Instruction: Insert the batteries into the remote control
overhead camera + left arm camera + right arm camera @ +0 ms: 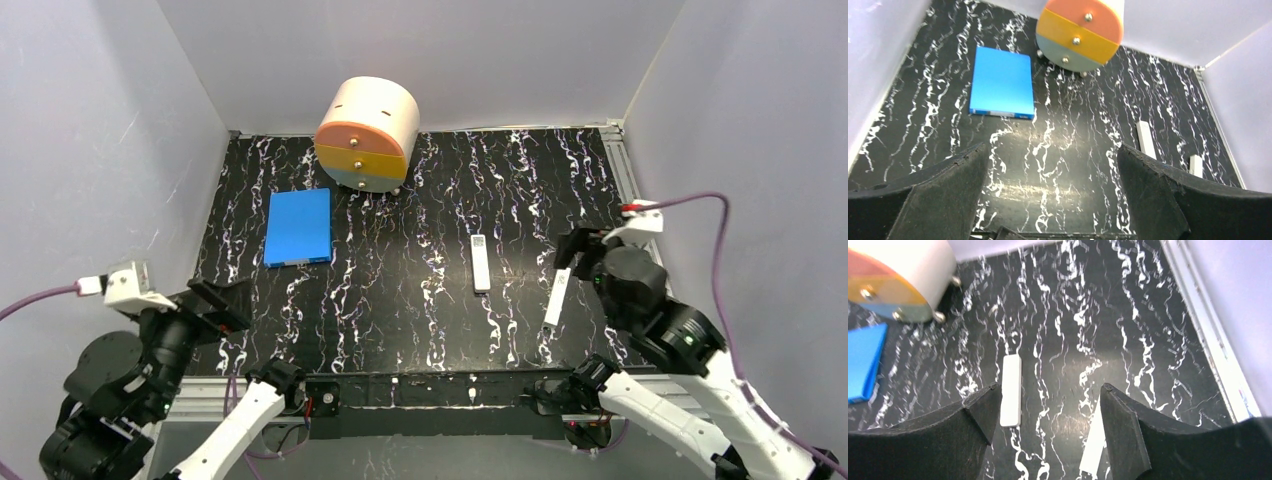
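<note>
The remote control (481, 265) lies back up on the black marbled table (400, 300), centre right, its small dark label at the far end. It also shows in the right wrist view (1011, 390) and the left wrist view (1146, 139). My right gripper (573, 250) is open and empty, a little right of the remote; in its own view (1050, 387) the remote lies by the left finger. My left gripper (215, 302) is open and empty at the near left, over bare table (1050, 150). No batteries show in any view.
A longer white bar (556, 298) lies tilted under my right gripper, beside its right finger (1094, 447). A blue flat box (299, 226) lies at the far left. A round drawer unit (367, 135) with orange, yellow and blue fronts stands at the back.
</note>
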Available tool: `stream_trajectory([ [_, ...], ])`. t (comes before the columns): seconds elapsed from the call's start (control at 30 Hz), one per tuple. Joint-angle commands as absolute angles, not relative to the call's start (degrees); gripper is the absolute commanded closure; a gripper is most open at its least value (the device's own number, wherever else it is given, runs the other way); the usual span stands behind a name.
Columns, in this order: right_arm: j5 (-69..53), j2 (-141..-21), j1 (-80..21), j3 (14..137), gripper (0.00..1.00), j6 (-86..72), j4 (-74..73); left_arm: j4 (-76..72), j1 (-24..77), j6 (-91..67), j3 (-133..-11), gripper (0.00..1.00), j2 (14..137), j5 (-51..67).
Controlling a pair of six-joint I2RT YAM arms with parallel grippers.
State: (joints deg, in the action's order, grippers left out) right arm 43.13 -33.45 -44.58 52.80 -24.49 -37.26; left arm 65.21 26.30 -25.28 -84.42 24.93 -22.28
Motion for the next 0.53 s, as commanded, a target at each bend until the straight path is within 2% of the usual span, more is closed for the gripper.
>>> stream_trajectory([
  [0.0,47.9,-28.8,-44.3,58.0,0.21,-20.6,-39.2,66.4,26.1,-20.5,-86.2,0.02,23.2,-29.1],
  [0.5,48.5,-21.2,-44.1,62.1,0.2,-18.4,-35.3,67.9,26.1,-23.4,-84.1,0.02,21.6,-34.5],
])
